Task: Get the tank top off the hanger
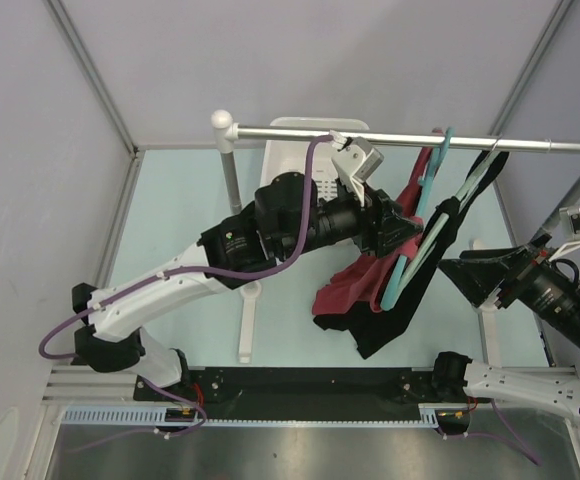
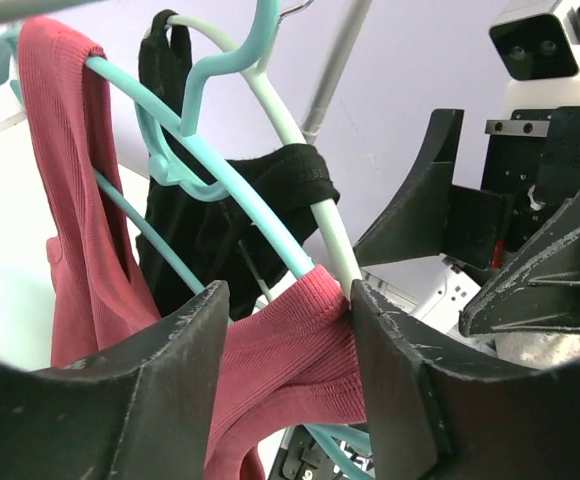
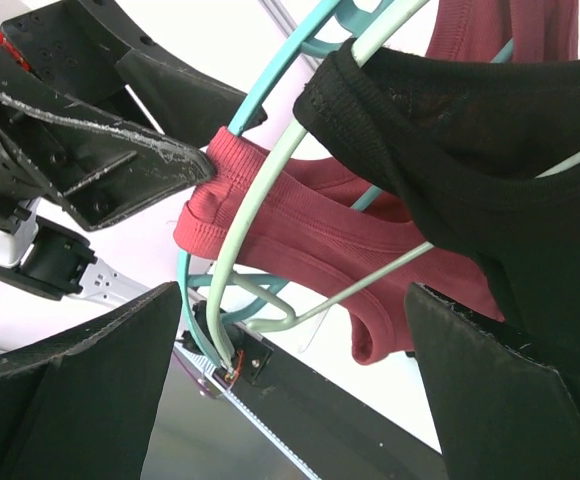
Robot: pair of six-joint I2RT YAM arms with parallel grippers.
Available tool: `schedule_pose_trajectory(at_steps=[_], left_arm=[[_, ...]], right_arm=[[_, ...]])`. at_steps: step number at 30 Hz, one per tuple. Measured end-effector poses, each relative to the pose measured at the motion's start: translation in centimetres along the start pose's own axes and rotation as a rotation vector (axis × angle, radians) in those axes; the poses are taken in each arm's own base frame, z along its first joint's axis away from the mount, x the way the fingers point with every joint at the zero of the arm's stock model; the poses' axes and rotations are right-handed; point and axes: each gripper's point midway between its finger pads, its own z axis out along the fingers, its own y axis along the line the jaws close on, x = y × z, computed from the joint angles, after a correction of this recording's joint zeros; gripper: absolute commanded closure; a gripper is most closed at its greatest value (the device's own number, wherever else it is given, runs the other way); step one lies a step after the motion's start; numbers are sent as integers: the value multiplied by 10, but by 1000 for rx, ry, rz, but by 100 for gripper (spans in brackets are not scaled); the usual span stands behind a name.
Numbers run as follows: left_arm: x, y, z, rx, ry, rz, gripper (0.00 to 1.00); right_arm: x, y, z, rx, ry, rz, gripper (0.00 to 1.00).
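grip: left fingers (image 2: 170, 380) half-parted astride red tank top (image 2: 280, 350) strap where it loops the teal hanger (image 2: 135, 100), likely to slide it off, not yet pinched | right fingers (image 3: 80, 390) wide, empty, at 4 o'clock beside black tank top (image 3: 490, 130) | both garments hang from rail (image 1: 270, 132) at 12 o'clock | pale green worktop (image 1: 180, 210), grey walls

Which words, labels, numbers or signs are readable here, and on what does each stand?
None can be read.
Left arm: a small pale mark on a joint, too small to read.
Red top, black top, hangers: no print shows.
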Motion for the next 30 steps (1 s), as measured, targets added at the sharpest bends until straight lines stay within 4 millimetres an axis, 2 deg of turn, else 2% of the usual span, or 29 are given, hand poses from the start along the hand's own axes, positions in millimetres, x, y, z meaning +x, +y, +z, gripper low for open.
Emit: schedule_pose_trajectory(at_steps=[7, 11, 13, 16, 19, 20, 25, 27, 30], left_arm=[[5, -4, 2, -50, -10, -8, 30], [8, -6, 4, -72, -13, -18, 16], [9, -7, 6, -79, -13, -23, 15], [11, -12, 13, -82, -12, -24, 19], [14, -17, 18, -87, -8, -23, 31], [16, -16, 20, -95, -5, -21, 38], [22, -10, 21, -129, 6, -16, 59], [21, -9, 21, -136, 4, -17, 59], [21, -8, 21, -141, 4, -12, 39]], right_arm=[[3, -1, 1, 2, 4, 3, 0], [3, -1, -1, -2, 4, 7, 0], [2, -1, -2, -7, 1, 10, 0], [1, -1, -4, -10, -3, 18, 0], [0, -1, -6, -12, -7, 22, 0], [0, -2, -6, -13, -10, 24, 0], [-2, -2, -9, -13, -16, 30, 0], [-2, -3, -9, -13, -19, 32, 0], [-3, -3, -11, -16, -23, 36, 0]])
